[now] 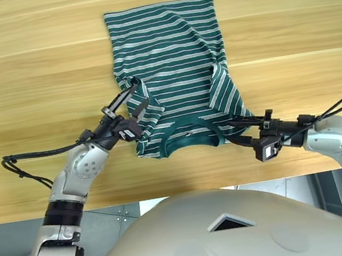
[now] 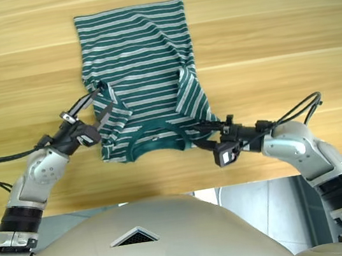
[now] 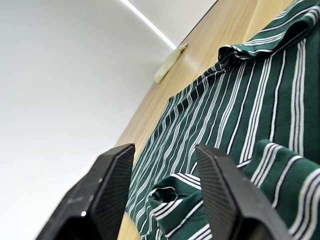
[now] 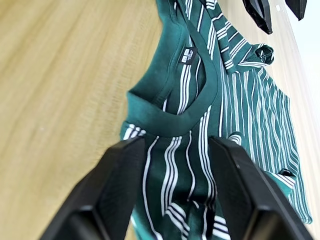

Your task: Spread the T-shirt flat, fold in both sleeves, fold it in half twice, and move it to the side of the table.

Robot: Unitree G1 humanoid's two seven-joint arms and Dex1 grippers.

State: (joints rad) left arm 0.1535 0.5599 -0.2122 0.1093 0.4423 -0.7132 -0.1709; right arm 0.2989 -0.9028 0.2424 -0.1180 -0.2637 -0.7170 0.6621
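Nearest the robot's edge of the wooden table (image 1: 21,73), the right gripper (image 1: 230,130) lies low at the T-shirt's right shoulder. Its two fingers are spread apart, one on either side of the striped cloth just right of the collar (image 1: 186,124), and they clamp nothing. From the right wrist, the cloth runs between the parted fingers (image 4: 120,190), with the green neckband and its small dark label (image 4: 187,55) just beyond.

A little farther and to the left, the left gripper (image 1: 136,102) sits at the outer edge of the folded left sleeve (image 1: 150,108). Its fingers are also apart and hold nothing. Whether the tips touch the cloth cannot be told. From the left wrist, a bunched fold of striped fabric shows between the black fingers (image 3: 107,185).

The green and white striped T-shirt (image 1: 170,57) lies near the middle of the table, collar towards the robot and hem (image 1: 158,5) at the far end. Both sleeves are turned in over the body, the right sleeve (image 1: 225,91) lying slanted across the right side. The body is mostly flat, with a few wrinkles near the shoulders.
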